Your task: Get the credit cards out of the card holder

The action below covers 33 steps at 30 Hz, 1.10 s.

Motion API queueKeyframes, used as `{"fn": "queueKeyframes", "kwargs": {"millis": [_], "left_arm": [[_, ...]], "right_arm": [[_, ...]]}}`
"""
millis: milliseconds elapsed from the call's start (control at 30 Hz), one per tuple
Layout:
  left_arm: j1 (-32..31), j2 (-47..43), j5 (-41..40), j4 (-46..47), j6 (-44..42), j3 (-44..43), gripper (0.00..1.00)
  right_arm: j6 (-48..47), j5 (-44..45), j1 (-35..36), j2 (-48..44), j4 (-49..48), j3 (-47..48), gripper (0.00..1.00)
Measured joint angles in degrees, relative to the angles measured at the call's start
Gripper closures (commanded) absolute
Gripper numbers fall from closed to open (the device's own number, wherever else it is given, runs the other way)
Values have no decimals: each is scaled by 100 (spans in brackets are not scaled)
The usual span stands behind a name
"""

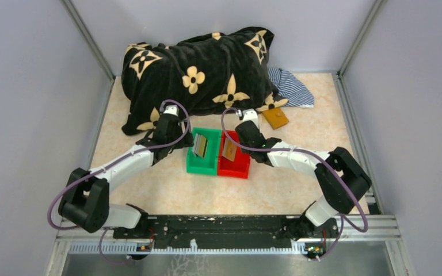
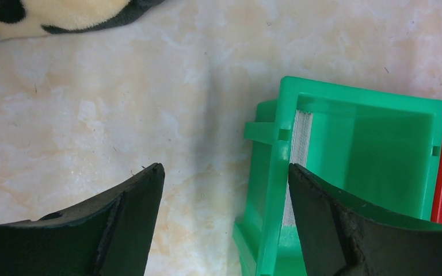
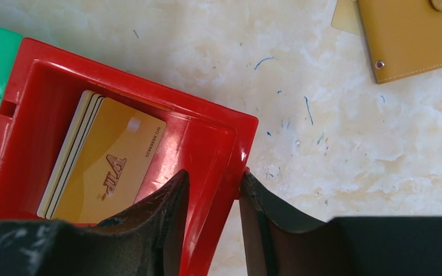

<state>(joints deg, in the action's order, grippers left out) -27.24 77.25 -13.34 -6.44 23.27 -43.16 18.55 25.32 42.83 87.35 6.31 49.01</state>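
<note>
The tan card holder [image 1: 275, 117] [image 3: 414, 34] lies shut on the marble table, right of the bins, with a pale card edge [image 3: 345, 17] showing beside it. Gold credit cards [image 3: 101, 167] [image 1: 229, 150] lean inside the red bin [image 3: 40, 132] [image 1: 237, 168]. Silvery cards [image 2: 301, 138] [image 1: 200, 145] stand against the left wall of the green bin [image 2: 374, 155] [image 1: 202, 168]. My left gripper [image 2: 225, 172] [image 1: 191, 142] is open and straddles that wall. My right gripper [image 3: 214, 175] [image 1: 243, 145] straddles the red bin's right wall, partly open and holding nothing, its outer finger touching the rim.
A black blanket with tan flowers [image 1: 198, 69] is heaped at the back, its edge [image 2: 46, 14] near the left gripper. A striped cloth [image 1: 292, 86] lies behind the card holder. Grey walls enclose the table on three sides.
</note>
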Motion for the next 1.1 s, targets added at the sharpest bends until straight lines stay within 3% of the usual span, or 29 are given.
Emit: {"fn": "queueKeyframes", "kwargs": {"millis": [1100], "left_arm": [[264,1934,-682,79,-17,-1604,15]], "right_arm": [[-354,-184,-964,1803,-199,1751,62]]}}
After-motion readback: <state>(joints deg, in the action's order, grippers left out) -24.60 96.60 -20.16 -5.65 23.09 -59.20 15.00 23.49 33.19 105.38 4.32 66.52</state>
